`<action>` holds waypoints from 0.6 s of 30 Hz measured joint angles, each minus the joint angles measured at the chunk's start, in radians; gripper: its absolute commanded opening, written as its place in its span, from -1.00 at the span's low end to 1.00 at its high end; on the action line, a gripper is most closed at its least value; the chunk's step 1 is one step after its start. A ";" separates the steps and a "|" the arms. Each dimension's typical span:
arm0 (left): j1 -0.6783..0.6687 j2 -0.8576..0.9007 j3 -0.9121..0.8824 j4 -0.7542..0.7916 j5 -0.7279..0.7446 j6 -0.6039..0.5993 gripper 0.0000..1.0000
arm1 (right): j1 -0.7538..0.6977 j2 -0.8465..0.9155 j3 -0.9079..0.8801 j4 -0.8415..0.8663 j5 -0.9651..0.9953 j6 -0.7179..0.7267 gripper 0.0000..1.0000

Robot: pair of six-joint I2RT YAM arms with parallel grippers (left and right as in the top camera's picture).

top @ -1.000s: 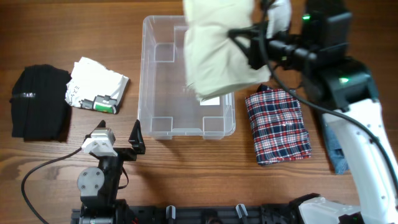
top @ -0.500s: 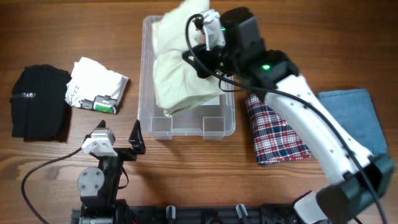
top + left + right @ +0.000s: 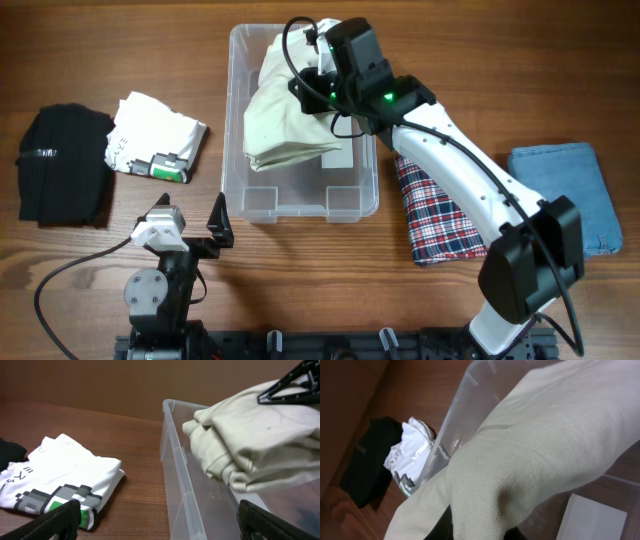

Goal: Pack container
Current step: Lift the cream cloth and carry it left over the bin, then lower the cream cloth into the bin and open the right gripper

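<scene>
The container stands in the middle of the wooden table, a clear plastic tub with its long side running away from the robot. The right gripper is above the far part of the tub. Its jaws are nearly closed and pinch a folded cream garment, which hangs down into the tub and covers most of its far half. In the right wrist view the dark fingertips show at the bottom edge, on both sides of the pinched cloth. A white label shows on the bottom of the tub under the cloth. The left gripper is near the front edge of the table, just beside the near left corner of the tub. Its jaws are fully apart and it holds nothing. Left of the tub lies a white T-shirt with a pixel print, and further left a black garment. Right of the tub lies a folded plaid shirt, then a folded blue denim cloth.
</scene>
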 measured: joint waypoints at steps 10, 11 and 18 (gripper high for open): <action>0.000 0.000 0.000 0.000 0.000 0.000 1.00 | 0.000 0.068 0.000 -0.007 -0.032 -0.046 -0.91; 0.000 0.000 0.000 0.000 0.000 0.000 0.99 | 0.000 0.076 0.000 -0.008 -0.040 -0.050 -0.91; 0.000 0.000 0.000 0.000 0.000 0.000 0.99 | 0.001 0.093 -0.001 -0.032 -0.081 -0.089 -0.91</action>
